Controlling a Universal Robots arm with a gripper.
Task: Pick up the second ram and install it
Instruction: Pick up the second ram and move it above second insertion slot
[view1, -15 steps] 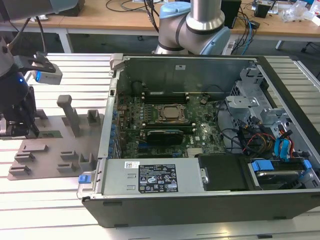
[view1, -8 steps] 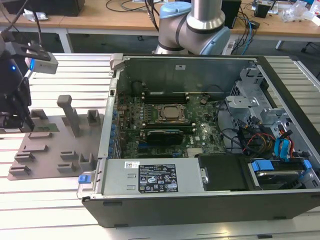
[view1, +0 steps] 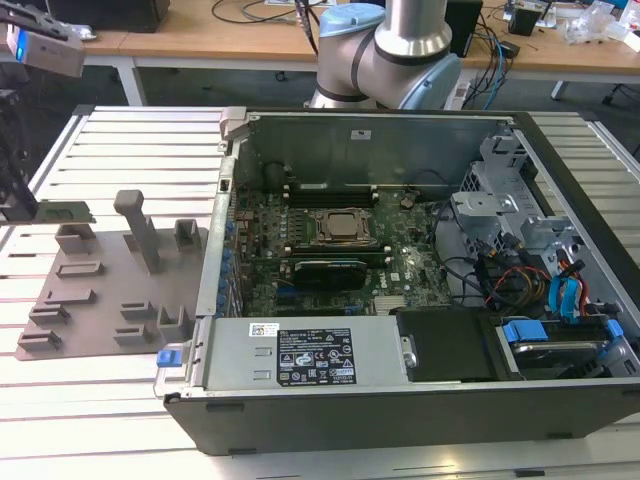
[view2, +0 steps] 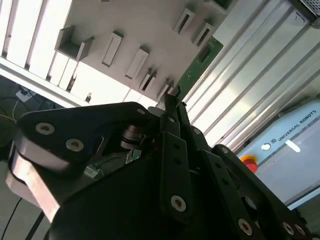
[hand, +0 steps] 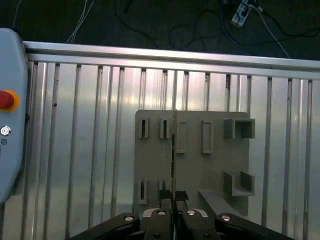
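Note:
The second ram (view1: 66, 212) is a slim green stick hanging just above the grey holder tray (view1: 110, 290) at the exterior view's left. My gripper (view1: 38, 210) is shut on one end of it, at the edge of that view. In the second wrist view the ram (view2: 200, 62) sticks out from the black fingertips (view2: 172, 97) over the tray (view2: 130, 30). In the first wrist view the ram (hand: 174, 150) appears edge-on as a thin line running from the gripper (hand: 173, 196) across the tray (hand: 190, 165).
The open computer case (view1: 400, 400) lies at the exterior view's right, with the motherboard, the processor socket (view1: 345, 228), memory slots (view1: 325, 187), a power supply (view1: 300, 355) and cables (view1: 540, 280). The arm's base (view1: 385, 50) stands behind it. A pendant (hand: 7, 100) lies on the slatted table (hand: 90, 125).

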